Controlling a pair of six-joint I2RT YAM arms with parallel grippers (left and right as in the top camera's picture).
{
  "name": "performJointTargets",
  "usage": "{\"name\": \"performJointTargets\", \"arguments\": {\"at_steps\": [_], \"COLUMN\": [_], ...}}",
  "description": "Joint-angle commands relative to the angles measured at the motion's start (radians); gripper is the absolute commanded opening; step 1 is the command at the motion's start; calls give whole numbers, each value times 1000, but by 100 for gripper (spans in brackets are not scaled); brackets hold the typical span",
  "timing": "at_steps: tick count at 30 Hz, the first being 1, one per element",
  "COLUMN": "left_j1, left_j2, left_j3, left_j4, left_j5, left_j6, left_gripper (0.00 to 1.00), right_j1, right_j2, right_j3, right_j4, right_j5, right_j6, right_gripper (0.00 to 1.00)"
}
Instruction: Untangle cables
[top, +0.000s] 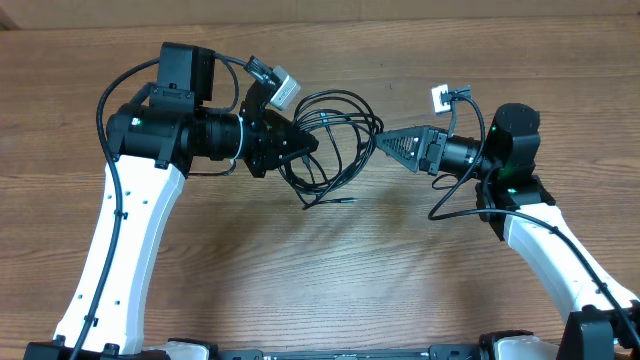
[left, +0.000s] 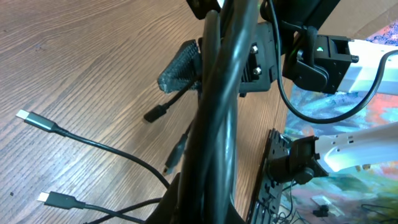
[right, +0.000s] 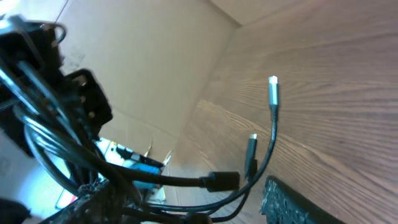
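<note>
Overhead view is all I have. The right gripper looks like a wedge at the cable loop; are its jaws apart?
Observer: Yes. Its wrist view shows the right gripper with jaws apart, strands of the cables passing between them.
Operator: Free plug ends?
Observer: In the left wrist view, two silver-tipped plugs hang above the table, apart from each other.
Operator: Left gripper?
Observer: The left gripper is shut on the cables; its wrist view shows several strands bunched together.

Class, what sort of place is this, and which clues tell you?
Probably a robotics lab bench: two white robot arms at a wood-grain table, thin black cables tangled between them, brown cardboard wall behind.
</note>
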Motion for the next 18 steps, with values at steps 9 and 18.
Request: {"name": "performJointTargets", "arguments": {"at_steps": [9, 18], "left_j1": [-29, -53], "left_j2": [8, 8], "left_j3": [20, 20], "left_j4": [18, 39], "left_j5": [40, 15], "left_j6": [-10, -10], "left_gripper": [4, 4], "right_j1": [29, 90], "right_j2": [2, 2], "right_j3": [18, 18], "right_j4": [0, 0], "right_j5": [55, 59], "right_j6": [-5, -5], "right_gripper": [74, 74]}}
